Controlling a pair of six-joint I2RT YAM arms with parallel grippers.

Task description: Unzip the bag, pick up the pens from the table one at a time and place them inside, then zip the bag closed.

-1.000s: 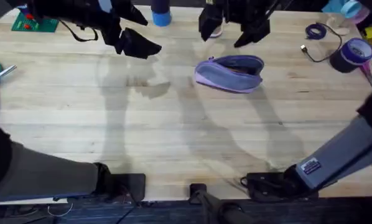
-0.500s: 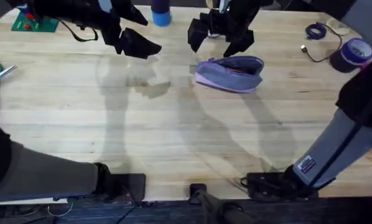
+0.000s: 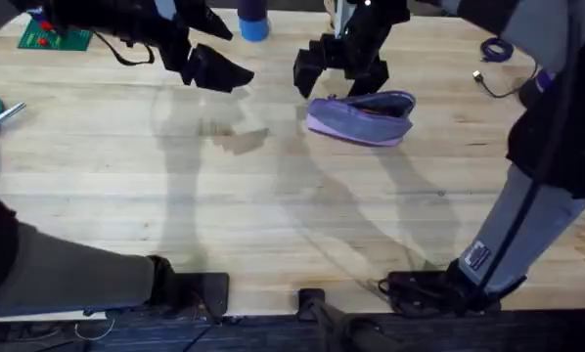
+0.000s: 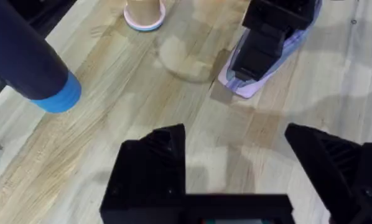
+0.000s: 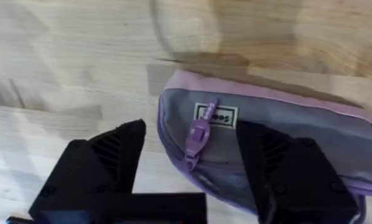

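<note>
Bag (image 3: 361, 115) lies on tabletop (image 3: 273, 196) at 1 o'clock from centre, w/ right gripper (image 5: 192, 162) fingers spread astride zip pull (image 5: 196, 138). Lower straight, pinch pull only, not fabric. Left gripper (image 4: 236, 168) spread, empty, at 11.

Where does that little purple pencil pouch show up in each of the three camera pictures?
Overhead: the pouch lies at upper centre of the table, just below the right end effector.
Left wrist: the pouch is at upper right, mostly hidden behind the right end effector.
Right wrist: the pouch lies at centre right, zipper pull between the open fingers.
Shared landmark: the right end effector over the pouch's end.
</note>
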